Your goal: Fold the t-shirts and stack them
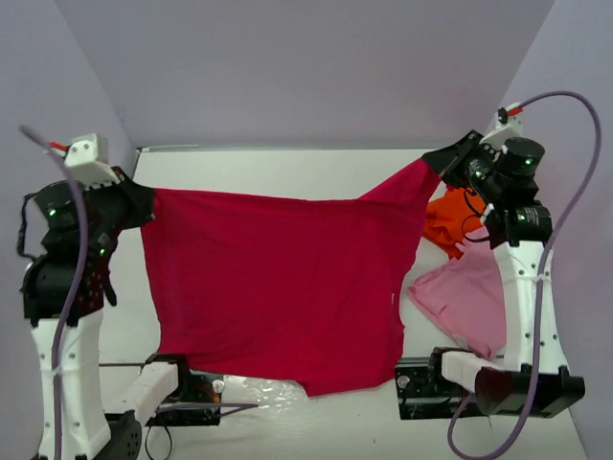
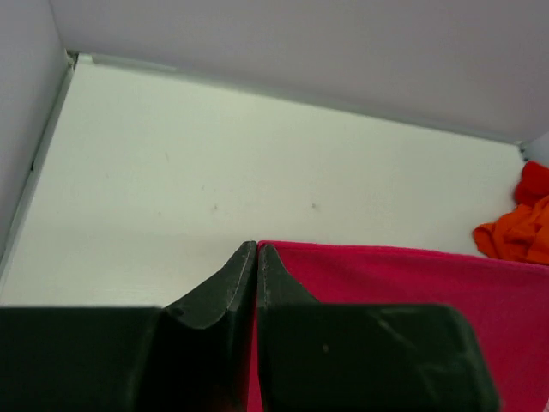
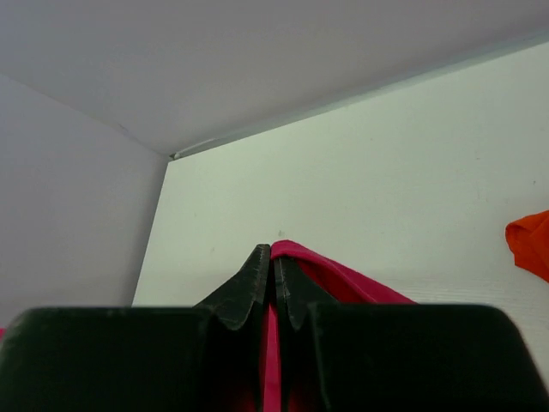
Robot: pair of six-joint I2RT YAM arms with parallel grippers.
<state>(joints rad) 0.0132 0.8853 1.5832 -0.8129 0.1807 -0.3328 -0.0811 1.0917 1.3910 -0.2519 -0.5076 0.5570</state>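
Note:
The raspberry-red t-shirt (image 1: 278,287) hangs stretched between both arms above the table, its lower edge drooping near the arm bases. My left gripper (image 1: 144,203) is shut on its left top corner; in the left wrist view (image 2: 257,249) red cloth (image 2: 403,283) runs off to the right. My right gripper (image 1: 442,161) is shut on its right top corner, seen in the right wrist view (image 3: 274,253) with cloth (image 3: 343,279) pinched between the jaws. An orange t-shirt (image 1: 450,220) and a pale pink t-shirt (image 1: 465,297) lie crumpled at the right.
The white table (image 1: 287,172) is walled by grey panels at the back and sides. The orange shirt also shows in the left wrist view (image 2: 519,236) with a bit of bright red cloth (image 2: 536,180), and in the right wrist view (image 3: 532,240).

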